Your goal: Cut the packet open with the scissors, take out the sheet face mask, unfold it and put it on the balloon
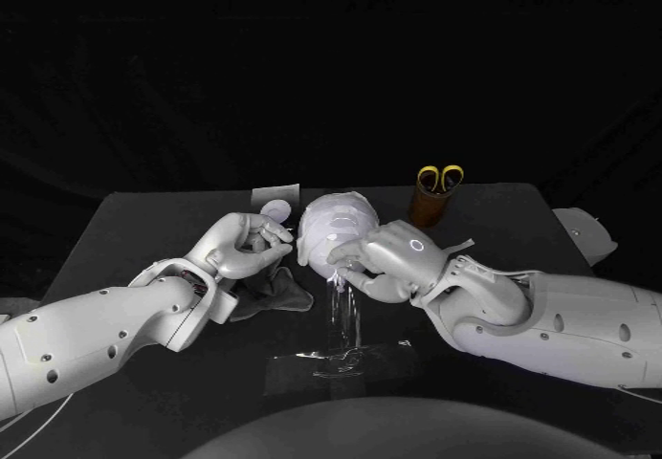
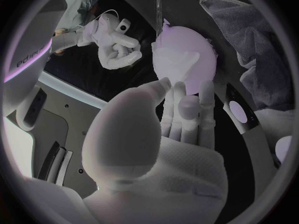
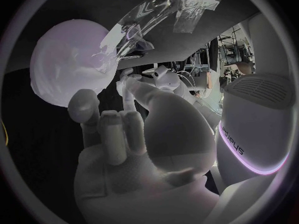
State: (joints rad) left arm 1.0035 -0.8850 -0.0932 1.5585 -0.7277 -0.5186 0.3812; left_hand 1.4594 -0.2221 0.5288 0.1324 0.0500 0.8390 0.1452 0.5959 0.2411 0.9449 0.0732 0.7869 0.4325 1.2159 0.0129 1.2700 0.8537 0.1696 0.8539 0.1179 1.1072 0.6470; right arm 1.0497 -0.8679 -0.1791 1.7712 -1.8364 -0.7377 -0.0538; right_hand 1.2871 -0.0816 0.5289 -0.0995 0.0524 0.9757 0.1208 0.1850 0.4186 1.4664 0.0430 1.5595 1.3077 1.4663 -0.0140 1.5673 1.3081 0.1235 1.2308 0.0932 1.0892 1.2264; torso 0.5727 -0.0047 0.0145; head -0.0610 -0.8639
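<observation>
Left hand (image 1: 249, 245) is just short of balloon (image 1: 336, 218); right hand (image 1: 395, 254) touches it lightly, fingers curled.

A black table (image 1: 138, 220) is spread beneath the left hand (image 1: 246, 247) and the right hand (image 1: 393, 253); its bare top is carried on beyond them to a straight far edge. A black backdrop (image 1: 331, 86) is set behind that edge; outward of each hand, the table's sides are in view.

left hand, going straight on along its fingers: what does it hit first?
The balloon, most likely. In the left wrist view the left hand has its fingers aimed at the balloon's pale surface, with nothing between. The gap looks short, though depth is hard to judge.
</observation>
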